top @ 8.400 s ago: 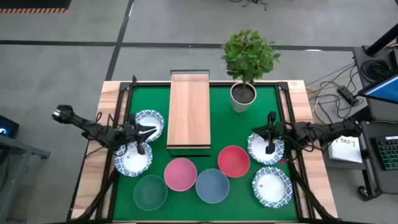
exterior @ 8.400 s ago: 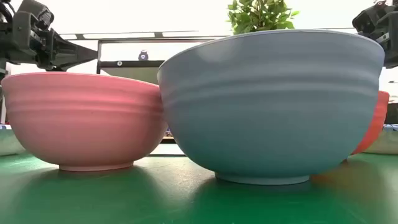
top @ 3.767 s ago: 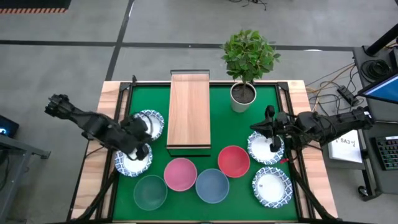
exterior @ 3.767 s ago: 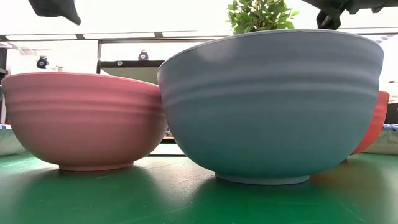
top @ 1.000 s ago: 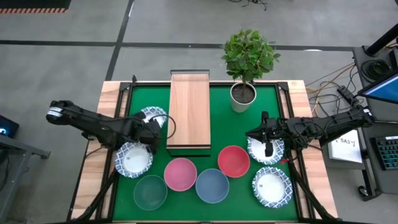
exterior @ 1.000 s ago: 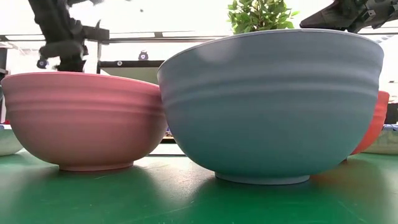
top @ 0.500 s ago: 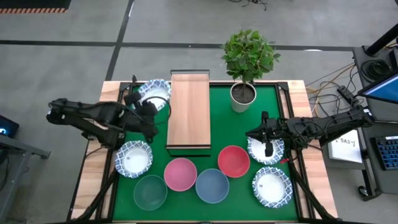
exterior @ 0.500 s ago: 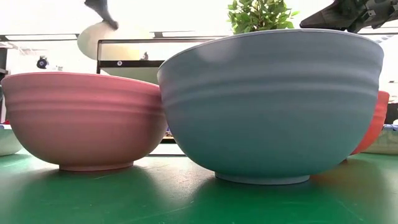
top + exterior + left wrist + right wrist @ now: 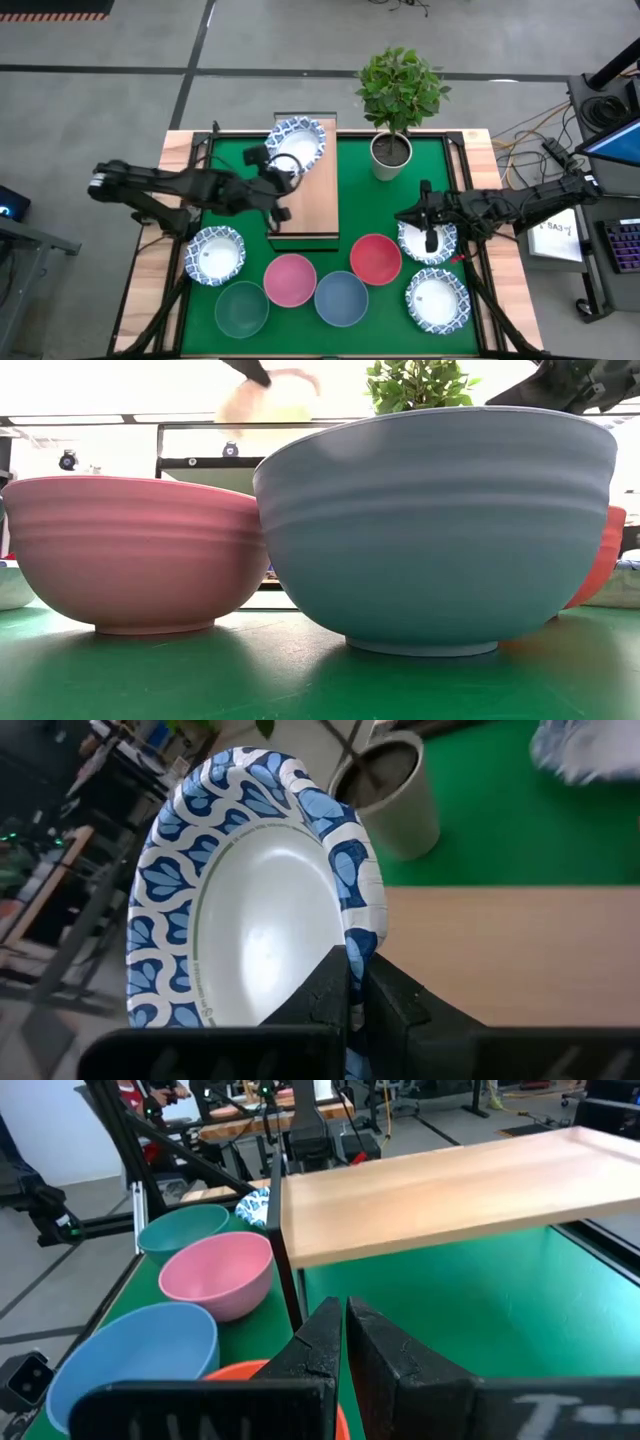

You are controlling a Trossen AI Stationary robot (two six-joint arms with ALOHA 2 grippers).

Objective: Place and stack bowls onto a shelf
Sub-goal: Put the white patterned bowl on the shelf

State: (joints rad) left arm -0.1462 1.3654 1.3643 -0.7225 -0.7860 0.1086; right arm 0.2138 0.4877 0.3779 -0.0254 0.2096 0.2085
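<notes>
Grey concrete floor surrounds the table (image 9: 150,250), whose middle is covered by a green mat (image 9: 440,170), with a potted plant (image 9: 400,95) at the far side. Down the mat's centre runs the shelf (image 9: 310,200), its plank top bare. The left tool (image 9: 283,180) is clamped on the rim of a white bowl with a blue patterned rim (image 9: 297,140), holding it tilted above the far end of the shelf; the left wrist view shows the thin wall pinched between the fingers. It looks light, stiff and smooth, so an edge pinch seems enough, though a tilted bowl could swing or slip. The right tool (image 9: 431,240) is closed and empty, over another patterned bowl (image 9: 412,240). Two more patterned bowls (image 9: 215,253) (image 9: 436,298) and the grey-green (image 9: 241,308), pink (image 9: 290,279), blue (image 9: 341,297) and red (image 9: 376,258) bowls rest on the mat near the front. These plain ones look thicker, ribbed and probably plastic, best taken at the rim. No brand or readable writing shows on any of them
</notes>
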